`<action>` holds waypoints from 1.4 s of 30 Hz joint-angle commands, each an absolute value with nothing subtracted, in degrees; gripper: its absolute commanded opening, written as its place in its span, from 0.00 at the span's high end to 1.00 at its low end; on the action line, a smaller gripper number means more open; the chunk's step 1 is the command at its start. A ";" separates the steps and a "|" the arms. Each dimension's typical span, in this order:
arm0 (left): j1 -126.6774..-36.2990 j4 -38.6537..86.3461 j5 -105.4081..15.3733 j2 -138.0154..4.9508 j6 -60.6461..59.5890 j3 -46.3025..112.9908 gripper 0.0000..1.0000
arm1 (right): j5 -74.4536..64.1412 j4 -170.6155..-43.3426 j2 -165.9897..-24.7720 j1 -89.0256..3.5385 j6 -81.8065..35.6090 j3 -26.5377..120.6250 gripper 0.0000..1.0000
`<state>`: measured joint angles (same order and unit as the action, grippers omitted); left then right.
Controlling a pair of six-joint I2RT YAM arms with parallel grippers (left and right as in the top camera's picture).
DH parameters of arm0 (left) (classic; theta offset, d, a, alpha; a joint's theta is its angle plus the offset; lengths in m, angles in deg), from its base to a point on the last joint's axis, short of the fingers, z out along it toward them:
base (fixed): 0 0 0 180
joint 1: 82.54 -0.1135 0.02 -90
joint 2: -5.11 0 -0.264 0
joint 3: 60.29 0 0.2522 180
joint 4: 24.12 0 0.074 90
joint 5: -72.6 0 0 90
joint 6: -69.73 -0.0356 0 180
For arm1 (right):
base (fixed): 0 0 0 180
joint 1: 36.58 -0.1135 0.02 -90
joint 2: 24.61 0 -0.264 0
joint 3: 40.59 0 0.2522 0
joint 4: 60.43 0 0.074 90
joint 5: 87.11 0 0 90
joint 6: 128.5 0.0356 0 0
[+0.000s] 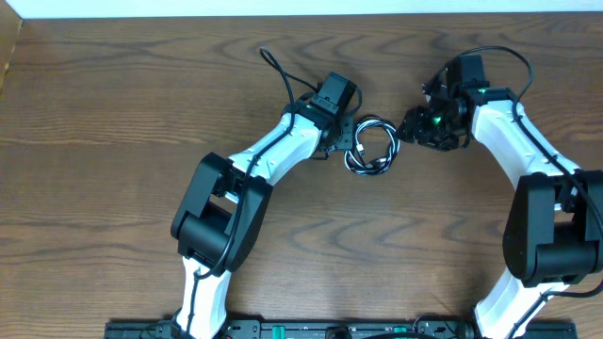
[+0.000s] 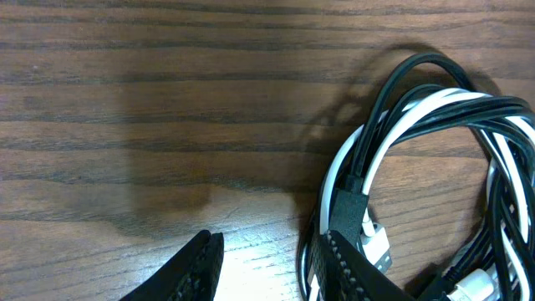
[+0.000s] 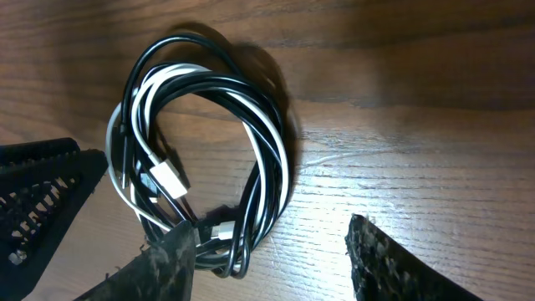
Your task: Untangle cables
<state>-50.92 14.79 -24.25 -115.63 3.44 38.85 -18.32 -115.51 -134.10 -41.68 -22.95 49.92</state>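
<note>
One wooden worktop (image 1: 113, 113), two robot arms, the left arm (image 1: 283, 141) and the right arm (image 1: 504, 132), with one gripper apiece: the left gripper (image 1: 346, 141) and the right gripper (image 1: 410, 125). Toward the far edge lie two cables, one black cable (image 2: 422, 58) and one white cable (image 2: 344, 155), in one coil.

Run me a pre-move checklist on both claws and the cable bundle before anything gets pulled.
1. Left claw open: ok, bare wood shows between its jaws.
2. Right claw open: ok.
3. Claws on opposite sides of the coil: ok, seen from overhead.
4. Black cable and white cable separated: not ok, both wound into one coil.
5. White plug located: ok, lying inside the coil.
6. Black cable's plugs located: cannot tell.
</note>
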 commanded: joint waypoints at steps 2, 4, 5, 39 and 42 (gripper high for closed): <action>-50.68 14.68 -22.88 -116.42 2.87 38.96 0.60 | -18.46 -115.56 -134.03 -42.19 -24.02 49.81 0.44; -50.68 14.63 -22.90 -116.68 2.89 38.96 0.60 | -18.48 -115.45 -134.03 -42.25 -24.02 49.81 0.43; -50.68 14.66 -22.90 -116.84 2.89 38.96 0.60 | -18.46 -115.47 -134.03 -42.25 -24.02 49.81 0.43; -54.96 14.72 -42.94 -112.05 -12.60 40.82 0.51 | -17.14 -115.06 -134.03 -42.03 -22.73 49.81 0.38; -53.46 13.50 -42.92 -113.01 -12.58 40.80 0.50 | -16.10 -114.64 -134.03 -41.66 -21.57 49.81 0.38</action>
<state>-55.40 14.44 -41.37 -112.22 -10.51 39.75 -17.58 -115.03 -134.10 -41.73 -23.21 49.92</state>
